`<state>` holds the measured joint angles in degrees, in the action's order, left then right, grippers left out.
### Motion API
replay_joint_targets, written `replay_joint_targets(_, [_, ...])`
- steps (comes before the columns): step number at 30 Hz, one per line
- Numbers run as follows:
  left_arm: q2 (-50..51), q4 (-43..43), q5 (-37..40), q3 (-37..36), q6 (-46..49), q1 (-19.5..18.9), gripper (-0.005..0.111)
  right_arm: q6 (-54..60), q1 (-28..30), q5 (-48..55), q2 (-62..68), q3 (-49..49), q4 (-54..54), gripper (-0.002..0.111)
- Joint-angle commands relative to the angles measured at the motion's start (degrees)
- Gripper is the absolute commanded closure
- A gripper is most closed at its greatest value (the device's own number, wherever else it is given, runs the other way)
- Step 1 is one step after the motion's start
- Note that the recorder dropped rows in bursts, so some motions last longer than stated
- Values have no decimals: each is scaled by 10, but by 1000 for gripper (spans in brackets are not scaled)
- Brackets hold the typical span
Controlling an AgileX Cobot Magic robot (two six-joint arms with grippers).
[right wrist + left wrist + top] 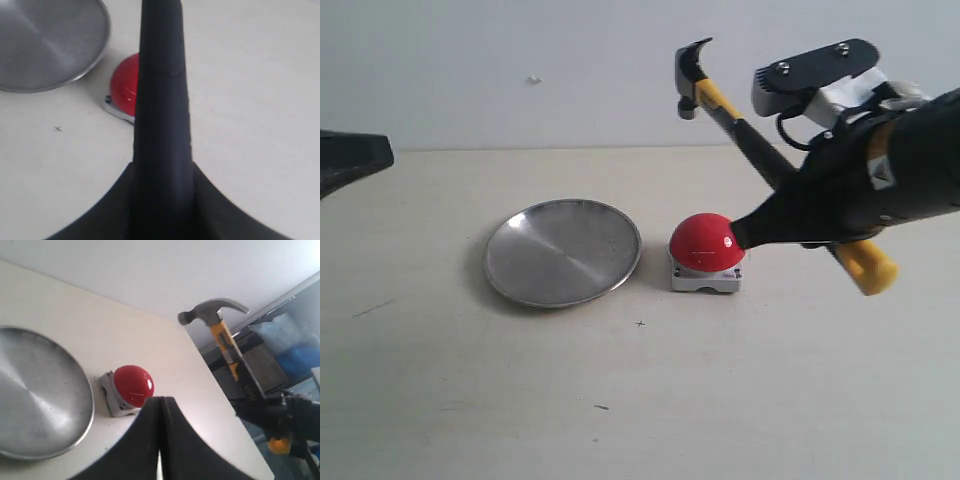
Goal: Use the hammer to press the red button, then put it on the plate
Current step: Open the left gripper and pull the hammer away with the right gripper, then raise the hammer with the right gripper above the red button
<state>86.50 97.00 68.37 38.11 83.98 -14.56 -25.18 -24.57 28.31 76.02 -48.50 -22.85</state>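
Right wrist view — button (125, 86) behind hammer (161, 75)

We look along the right gripper (162, 215), whose black jaws clamp either side of the hammer (161, 75). Only its black handle shows, a thick bar running from the jaws through the middle of the frame and out past the edge. Behind the handle sits the red button (125, 82), half hidden, with one corner of its grey base and a screw showing. Near the button, but apart from it, lies the plate (45, 45), silver and brushed, cut off by the frame. Both rest on a pale worktop (250, 100), which bears a tiny dark mark (58, 128).
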Motion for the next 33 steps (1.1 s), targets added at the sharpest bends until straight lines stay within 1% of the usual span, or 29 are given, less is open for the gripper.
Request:
replay_joint_targets(1, [-49,29,-34,-111,143,4,107,-86,3,-11,-72,43,-98,108])
replay_joint_targets(6, [-115,29,-159,-191,217,2,107,-96,3,-12,-99,95,-105,108])
replay_joint_targets(7, [-129,29,-164,-202,218,-1,107,-98,3,-16,-99,100,-106,108])
replay_joint_targets(9, [-184,29,-160,-227,196,-17,107,-105,3,-30,-99,116,-106,108])
replay_joint_targets(10, [-229,29,-160,-245,171,-24,107,-110,3,-43,-99,123,-106,108])
replay_joint_targets(11, [-257,29,-161,-250,157,-26,107,-111,3,-46,-99,123,-106,108])
replay_joint_targets(12, [-313,29,-179,-254,119,-27,107,-111,3,-56,-99,123,-106,108])
replay_joint_targets(14, [-372,29,-220,-254,84,-27,107,-111,3,-66,-99,123,-106,108])
replay_joint_targets(16, [-441,29,-261,-256,70,-27,107,-111,3,-70,-99,123,-106,108])
replay_joint_targets(18, [-509,29,-315,-264,40,-27,107,-109,3,-72,-99,123,-107,108])
replay_joint_targets(19, [-574,29,-379,-275,11,-27,107,-109,3,-72,-99,123,-117,108])
replay_joint_targets(20, [-598,29,-402,-283,-1,-27,107,-109,3,-72,-99,123,-120,108])
replay_joint_targets(21, [-652,29,-451,-300,-9,-27,107,-109,3,-72,-99,123,-122,108])
replay_joint_targets(22, [-674,29,-473,-310,-13,-27,107,-109,3,-72,-99,123,-116,108])
replay_joint_targets(23, [-708,29,-518,-328,-22,-27,107,-109,3,-68,-97,123,-102,108])
replay_joint_targets(25, [-734,29,-560,-347,-30,-27,107,-109,3,-50,-87,123,-97,108])
replay_joint_targets(27, [-749,29,-578,-365,-33,-27,107,-105,3,-33,-74,120,-88,108])
replay_joint_targets(29, [-760,29,-567,-380,-34,-27,107,-69,3,-17,-54,115,-64,108])
replay_joint_targets(33, [-767,29,-542,-381,-34,-27,107,46,3,47,-9,74,31,108])
